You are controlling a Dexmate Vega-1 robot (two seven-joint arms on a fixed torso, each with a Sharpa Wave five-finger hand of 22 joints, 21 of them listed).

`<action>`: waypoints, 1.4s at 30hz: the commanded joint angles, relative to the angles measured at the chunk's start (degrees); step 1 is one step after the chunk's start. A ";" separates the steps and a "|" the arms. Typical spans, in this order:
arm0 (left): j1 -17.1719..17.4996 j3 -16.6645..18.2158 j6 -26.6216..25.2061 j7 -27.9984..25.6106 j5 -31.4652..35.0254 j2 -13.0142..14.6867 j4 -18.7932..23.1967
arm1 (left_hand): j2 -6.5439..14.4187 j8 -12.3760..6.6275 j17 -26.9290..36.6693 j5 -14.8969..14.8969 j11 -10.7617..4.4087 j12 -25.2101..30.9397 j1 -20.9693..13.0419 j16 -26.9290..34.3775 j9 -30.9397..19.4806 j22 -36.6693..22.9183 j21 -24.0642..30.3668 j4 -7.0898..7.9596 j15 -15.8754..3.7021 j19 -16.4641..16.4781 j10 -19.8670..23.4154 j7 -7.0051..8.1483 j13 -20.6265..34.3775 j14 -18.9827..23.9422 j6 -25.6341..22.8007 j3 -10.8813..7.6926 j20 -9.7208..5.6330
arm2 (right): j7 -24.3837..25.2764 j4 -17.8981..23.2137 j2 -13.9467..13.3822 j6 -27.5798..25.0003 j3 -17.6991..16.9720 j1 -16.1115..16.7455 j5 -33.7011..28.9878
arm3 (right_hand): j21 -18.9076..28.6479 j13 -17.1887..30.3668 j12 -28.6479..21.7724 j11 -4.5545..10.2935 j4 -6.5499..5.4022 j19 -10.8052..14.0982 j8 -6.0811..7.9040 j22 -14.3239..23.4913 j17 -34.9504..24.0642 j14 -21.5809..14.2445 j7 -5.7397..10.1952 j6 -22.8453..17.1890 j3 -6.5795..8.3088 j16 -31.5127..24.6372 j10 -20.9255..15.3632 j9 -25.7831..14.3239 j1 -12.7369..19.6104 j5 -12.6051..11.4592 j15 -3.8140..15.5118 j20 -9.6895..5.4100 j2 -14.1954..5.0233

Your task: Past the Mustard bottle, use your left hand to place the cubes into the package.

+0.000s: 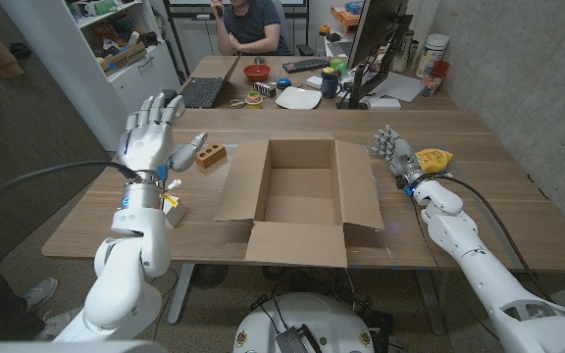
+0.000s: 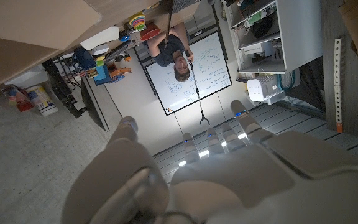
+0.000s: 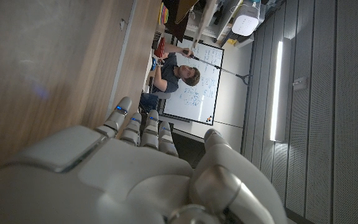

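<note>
Cubes are hard to make out; near the left wrist, at the near left of the wooden surface [image 1: 479, 137], sits a small white and yellow object [image 1: 173, 206] that cannot be identified with certainty. Beside it rises the left hand [image 1: 150, 132], lifted above the surface with its fingers spread apart and holding nothing; the left wrist view shows the same hand [image 2: 216, 174] with fingers extended into open air. In the middle of the surface lies an open cardboard box [image 1: 300, 196], all flaps folded outward, its inside bare cardboard. Just left of the box, close to the left hand, rests a brown block [image 1: 211, 154] with holes in its top. On the right side, the right hand [image 1: 392, 152] stands near the box's right flap, fingers apart and gripping nothing; just beyond it lies a yellow mustard bottle [image 1: 436, 157] on its side. Farther back stands a second desk [image 1: 224, 74] carrying a laptop [image 1: 204, 90], a red bowl [image 1: 257, 72] and a white plate [image 1: 298, 97]; a person [image 1: 253, 25] sits behind it.
</note>
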State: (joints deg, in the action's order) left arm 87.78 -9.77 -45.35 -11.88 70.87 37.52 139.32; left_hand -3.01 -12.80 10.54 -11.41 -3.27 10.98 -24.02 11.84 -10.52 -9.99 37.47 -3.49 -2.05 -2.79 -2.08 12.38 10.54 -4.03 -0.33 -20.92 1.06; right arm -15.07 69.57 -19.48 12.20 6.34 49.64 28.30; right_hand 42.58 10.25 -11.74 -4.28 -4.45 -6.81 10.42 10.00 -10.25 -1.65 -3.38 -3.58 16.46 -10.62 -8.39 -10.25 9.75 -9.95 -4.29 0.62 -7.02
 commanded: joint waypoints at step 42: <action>-3.62 -3.06 -8.36 24.69 14.63 -9.07 -5.64 | -2.61 1.38 0.34 0.01 0.57 0.03 -0.73 -0.57 -0.48 0.05 -0.59 -0.52 -0.05 6.23 -0.97 0.08 0.16 0.67 1.80 2.19 7.80 | -0.23 -0.65 0.05 0.69 0.28 -0.37 -0.16 | -0.71 0.30 -0.20 -0.43 -1.51 0.32 0.29 0.13 -0.26 -0.02 -0.21 0.33 -1.33 -0.34 -0.24 -0.24 -2.41 -0.55 -1.05 0.44 0.86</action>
State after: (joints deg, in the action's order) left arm 84.69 -12.08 -52.48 7.15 83.19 29.12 134.91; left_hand -5.24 -11.41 10.81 -11.41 -2.58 10.98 -24.42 11.38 -10.80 -9.86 37.03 -3.89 -1.80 3.34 -2.41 12.19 10.53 -3.19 1.14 -18.77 8.42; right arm -15.49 68.97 -19.56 12.78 6.76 49.10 28.01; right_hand 42.14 10.25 -11.75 -4.40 -5.79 -6.60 10.42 9.99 -10.25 -1.64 -3.38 -3.58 15.10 -10.62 -8.51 -10.25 7.78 -10.17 -4.92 0.82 -6.27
